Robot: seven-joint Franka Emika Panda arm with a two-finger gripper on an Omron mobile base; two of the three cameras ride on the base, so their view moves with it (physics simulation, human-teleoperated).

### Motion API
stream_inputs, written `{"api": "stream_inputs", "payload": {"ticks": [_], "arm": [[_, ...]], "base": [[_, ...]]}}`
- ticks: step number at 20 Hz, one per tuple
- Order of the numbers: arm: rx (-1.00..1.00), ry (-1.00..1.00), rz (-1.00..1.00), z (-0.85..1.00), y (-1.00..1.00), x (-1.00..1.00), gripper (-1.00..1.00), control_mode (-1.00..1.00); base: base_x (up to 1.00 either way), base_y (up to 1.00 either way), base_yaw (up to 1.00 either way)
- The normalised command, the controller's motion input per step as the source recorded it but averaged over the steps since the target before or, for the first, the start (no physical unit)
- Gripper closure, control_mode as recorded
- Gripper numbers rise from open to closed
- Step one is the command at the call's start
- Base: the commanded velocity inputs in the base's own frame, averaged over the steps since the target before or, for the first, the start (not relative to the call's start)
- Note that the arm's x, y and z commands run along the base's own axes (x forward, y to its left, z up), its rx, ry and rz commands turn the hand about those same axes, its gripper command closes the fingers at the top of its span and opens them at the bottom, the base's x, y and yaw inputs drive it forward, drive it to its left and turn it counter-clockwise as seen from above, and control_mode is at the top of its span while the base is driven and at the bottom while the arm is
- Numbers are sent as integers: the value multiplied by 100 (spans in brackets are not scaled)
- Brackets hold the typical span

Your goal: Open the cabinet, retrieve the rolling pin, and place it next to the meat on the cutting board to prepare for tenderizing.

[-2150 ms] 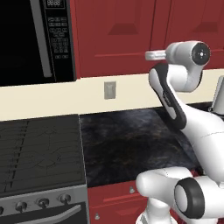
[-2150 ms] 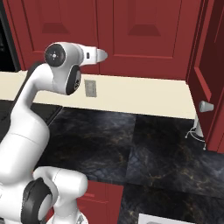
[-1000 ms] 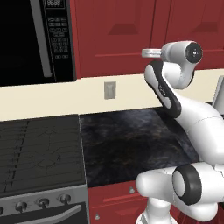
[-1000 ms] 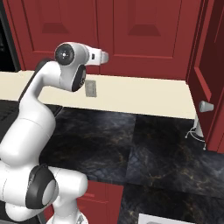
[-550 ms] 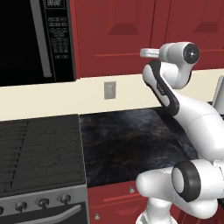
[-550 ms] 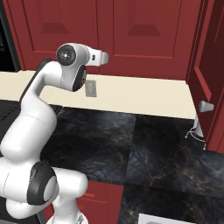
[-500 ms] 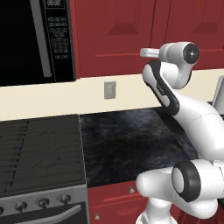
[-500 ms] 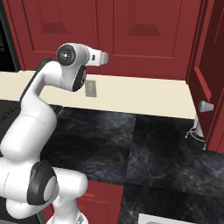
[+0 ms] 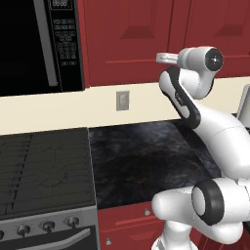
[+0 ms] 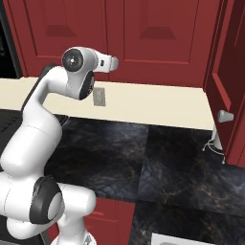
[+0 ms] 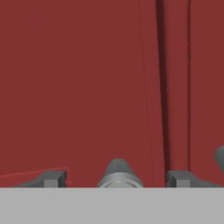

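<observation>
The cabinet [image 9: 132, 39] is a row of dark-red raised-panel doors above the counter. In the hand view one door [image 11: 78, 87] is very close. Its round grey knob [image 11: 118, 171] sits between my two fingertips [image 11: 54, 178], which stand wide apart without touching it. My gripper [image 11: 116, 179] is open around the knob. In the base views the white hand [image 10: 109, 63] is held level against the cabinet front. Farther right, another red door [image 10: 230, 72] stands shut on the side wall, showing its own knob [image 10: 224, 116]. The rolling pin, the meat and the cutting board are out of view.
A black microwave [image 9: 39, 44] hangs at the left above a stove [image 9: 44, 171]. A dark marbled counter [image 9: 141, 161] runs below a cream wall with an outlet [image 9: 122, 100]. A thin white wire stand [image 10: 214, 142] sits under the side-wall door. Red drawer fronts [image 9: 141, 219] are below.
Over two seconds the hand crept slightly left and in toward the cabinet front. In the last half second nothing visibly moved.
</observation>
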Motion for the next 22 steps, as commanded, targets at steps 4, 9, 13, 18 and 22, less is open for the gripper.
{"api": "stream_inputs", "payload": {"ticks": [4, 9, 13, 18, 22], "arm": [[2, 0, 0, 0, 2, 12, 100, -100], [2, 0, 0, 0, 0, 9, 100, -100], [0, -2, 0, 13, 0, 0, 100, -100], [0, 0, 0, 1, 2, 6, 100, -100], [0, 5, 0, 0, 13, 19, 100, -100]], "base": [[0, 0, 0], [0, 0, 0], [0, 0, 0], [0, 0, 0], [0, 0, 0]]}}
